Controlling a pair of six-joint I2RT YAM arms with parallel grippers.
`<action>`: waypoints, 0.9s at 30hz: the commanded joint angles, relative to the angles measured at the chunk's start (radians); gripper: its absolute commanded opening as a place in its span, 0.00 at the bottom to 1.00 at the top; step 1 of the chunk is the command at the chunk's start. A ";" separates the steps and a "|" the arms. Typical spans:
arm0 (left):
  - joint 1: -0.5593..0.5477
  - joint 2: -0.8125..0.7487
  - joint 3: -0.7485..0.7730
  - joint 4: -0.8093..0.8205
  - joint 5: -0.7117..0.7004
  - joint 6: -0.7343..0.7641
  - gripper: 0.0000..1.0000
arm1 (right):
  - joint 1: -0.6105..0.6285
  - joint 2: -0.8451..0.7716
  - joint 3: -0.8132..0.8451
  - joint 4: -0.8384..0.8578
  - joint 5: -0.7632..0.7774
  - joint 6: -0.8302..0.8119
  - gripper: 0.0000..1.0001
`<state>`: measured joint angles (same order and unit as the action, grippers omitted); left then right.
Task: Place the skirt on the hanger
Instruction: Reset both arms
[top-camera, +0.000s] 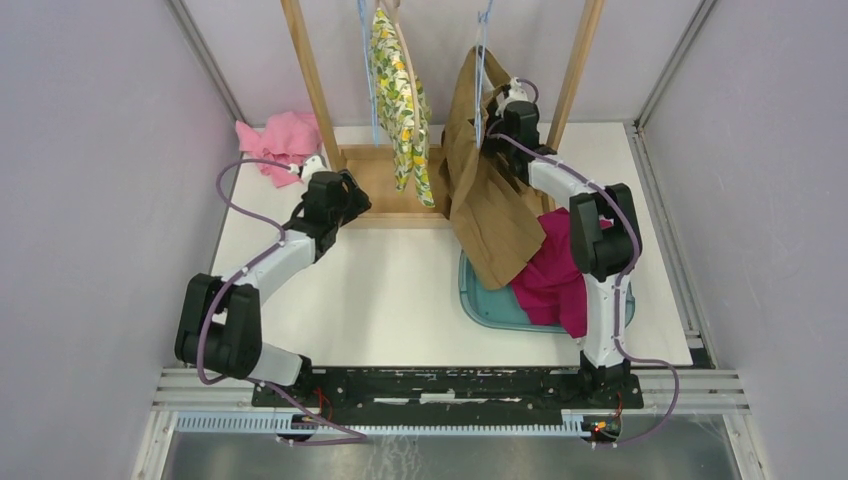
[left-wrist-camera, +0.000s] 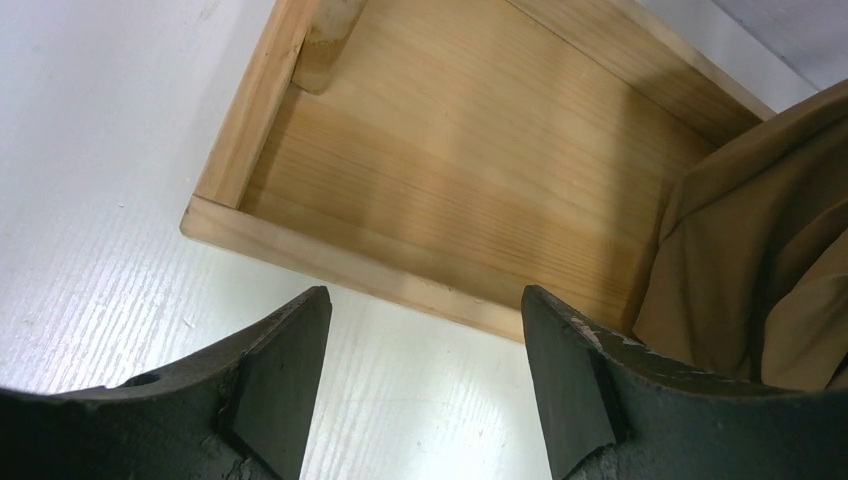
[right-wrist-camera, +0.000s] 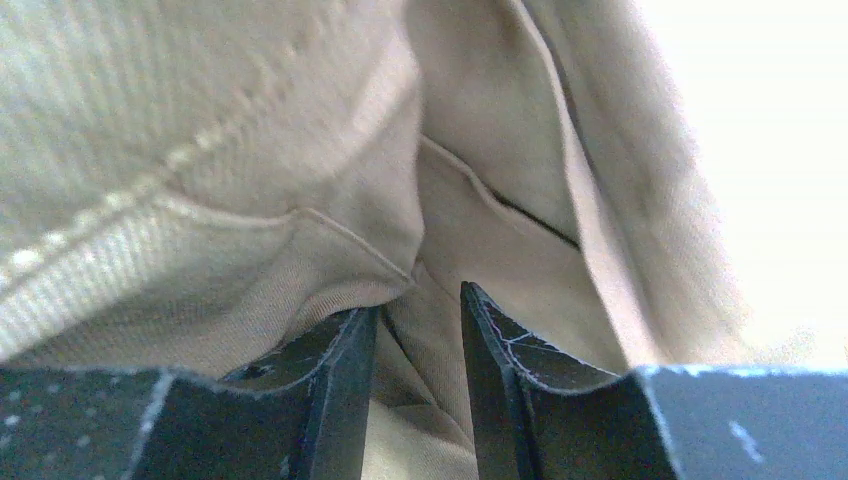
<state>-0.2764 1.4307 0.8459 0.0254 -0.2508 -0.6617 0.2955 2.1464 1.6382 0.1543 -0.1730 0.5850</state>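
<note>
1. Nearest the arm bases, a teal basin (top-camera: 478, 303) holds magenta cloth.
2. Mid-table, the left gripper (left-wrist-camera: 425, 305) hovers spread and empty beside the wooden rack base (left-wrist-camera: 450, 170).
3. Farther back, the right gripper (right-wrist-camera: 420, 300) is part open among the folds of the brown skirt (top-camera: 490, 215), raised on a blue hanger.
4. Risk: this thin, one-sided pinch may slip under the cloth's weight, dropping the skirt.

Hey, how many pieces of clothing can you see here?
4: a pink cloth at the table's far left, a floral garment hanging on the rack, the brown skirt beside it, a magenta garment in the teal bin. More may lie underneath.
</note>
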 joint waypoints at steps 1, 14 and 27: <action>0.002 0.021 0.001 0.062 0.019 -0.028 0.77 | -0.012 0.044 0.121 0.217 -0.062 0.074 0.43; 0.003 0.043 0.000 0.073 0.020 -0.029 0.76 | -0.016 0.331 0.582 0.154 -0.167 0.194 0.43; 0.003 0.036 0.016 0.053 0.004 -0.014 0.77 | -0.032 0.114 0.268 -0.095 -0.028 0.072 0.66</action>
<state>-0.2764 1.4727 0.8440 0.0547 -0.2333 -0.6617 0.2733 2.4409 2.0655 0.1276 -0.2699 0.7212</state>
